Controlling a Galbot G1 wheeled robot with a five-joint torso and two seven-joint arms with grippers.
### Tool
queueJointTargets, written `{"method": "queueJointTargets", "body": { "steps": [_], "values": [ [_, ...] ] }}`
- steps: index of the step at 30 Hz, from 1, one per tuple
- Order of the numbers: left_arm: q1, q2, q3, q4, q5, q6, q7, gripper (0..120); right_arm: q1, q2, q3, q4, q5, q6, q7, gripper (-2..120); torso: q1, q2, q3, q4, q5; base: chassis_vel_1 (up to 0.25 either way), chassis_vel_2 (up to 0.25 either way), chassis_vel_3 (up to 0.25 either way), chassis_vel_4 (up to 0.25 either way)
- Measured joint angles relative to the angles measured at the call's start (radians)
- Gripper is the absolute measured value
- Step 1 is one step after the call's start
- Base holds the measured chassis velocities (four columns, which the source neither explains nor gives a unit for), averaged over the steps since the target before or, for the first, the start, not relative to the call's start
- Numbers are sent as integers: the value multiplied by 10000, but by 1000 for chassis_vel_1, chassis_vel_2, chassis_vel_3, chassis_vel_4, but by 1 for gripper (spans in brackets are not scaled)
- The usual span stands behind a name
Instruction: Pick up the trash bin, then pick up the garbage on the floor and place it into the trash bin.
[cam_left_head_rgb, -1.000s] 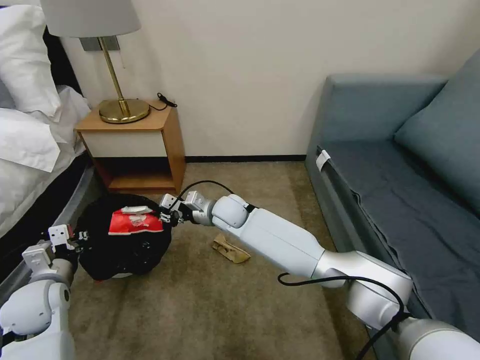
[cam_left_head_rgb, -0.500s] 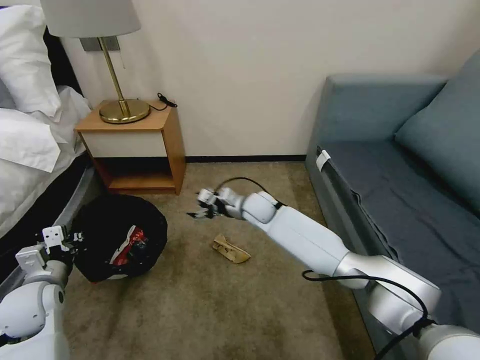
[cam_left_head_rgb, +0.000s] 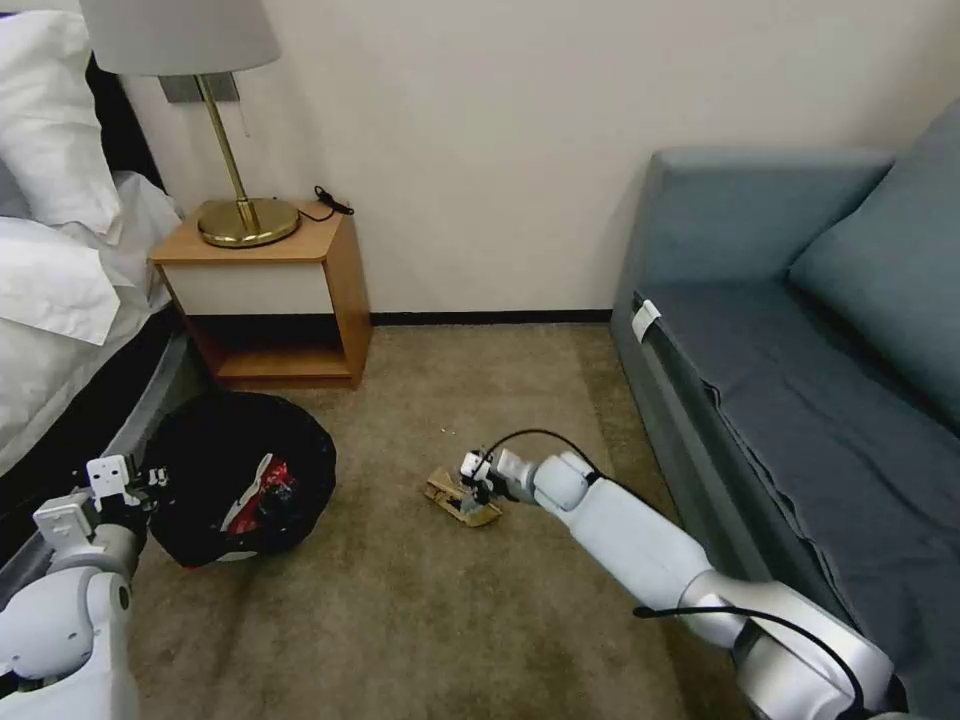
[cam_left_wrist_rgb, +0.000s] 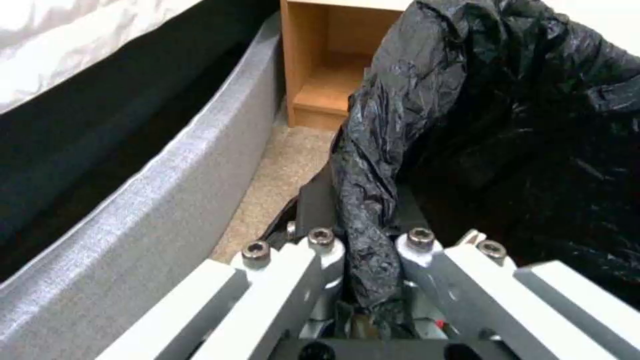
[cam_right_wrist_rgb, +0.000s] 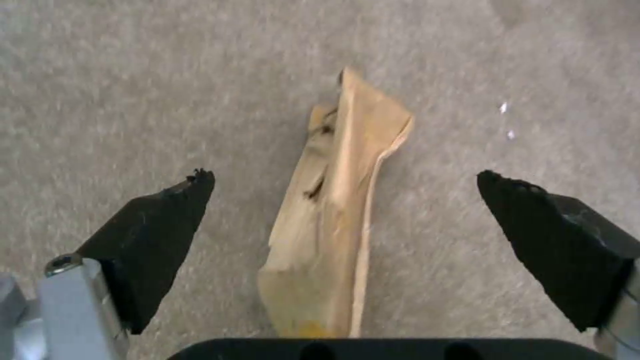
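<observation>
Right arm: stretched low from the lower right of the head view toward frame centre; right gripper (cam_left_head_rgb: 468, 488) just over the crumpled tan paper piece (cam_left_head_rgb: 461, 497) on the beige carpet floor (cam_left_head_rgb: 400, 620).
Right fingers (cam_right_wrist_rgb: 150, 235): spread wide, one either side of the paper, not touching it.
Left arm: lower left of the head view; left gripper (cam_left_head_rgb: 135, 478) at the rim of the small round white bin lined with crinkled black plastic bag (cam_left_head_rgb: 240, 475).
Left fingers (cam_left_wrist_rgb: 313, 270): closed, pinching a fold of the bag.
Bin contents: red snack packet (cam_left_head_rgb: 262, 492).
Surroundings: wooden nightstand (cam_left_head_rgb: 275, 300) behind the bin, white bed (cam_left_head_rgb: 60, 290) at left, blue-grey sofa (cam_left_head_rgb: 800, 330) at right.
</observation>
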Motion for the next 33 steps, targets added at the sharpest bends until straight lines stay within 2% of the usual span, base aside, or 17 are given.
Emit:
{"method": "queueJointTargets", "body": {
  "steps": [20, 22, 25, 27, 31, 33],
  "values": [
    [53, 65, -84, 18, -103, -42, 5, 3, -256, 322, 463, -1002, -582, 285, -103, 96, 0, 0, 0, 0, -2, 0, 0, 0, 0],
    [75, 73, -85, 0, -120, -43, 4, 3, -285, 350, 489, -1018, -582, 285, -116, 92, 0, 0, 0, 0, -2, 0, 0, 0, 0],
    [155, 124, -135, -54, -209, -47, 5, 3, -330, 388, 552, -1093, -616, 280, -155, 79, 0, 0, 0, 1, -1, 0, 0, 0, 0],
    [174, 135, -146, -65, -223, -49, 5, 3, -333, 397, 573, -1128, -646, 280, -172, 76, 0, 0, 0, 1, -2, 0, 0, 0, 0],
    [269, 134, -166, -118, -258, -72, 5, 3, -345, 526, 811, -1417, -935, 310, -291, 57, 0, 0, 0, 1, -1, 0, 0, 0, 0],
    [280, 129, -166, -119, -260, -77, 5, 3, -351, 546, 849, -1455, -990, 324, -295, 54, 0, 0, 0, 1, -1, 0, 0, 0, 0]
  ]
}}
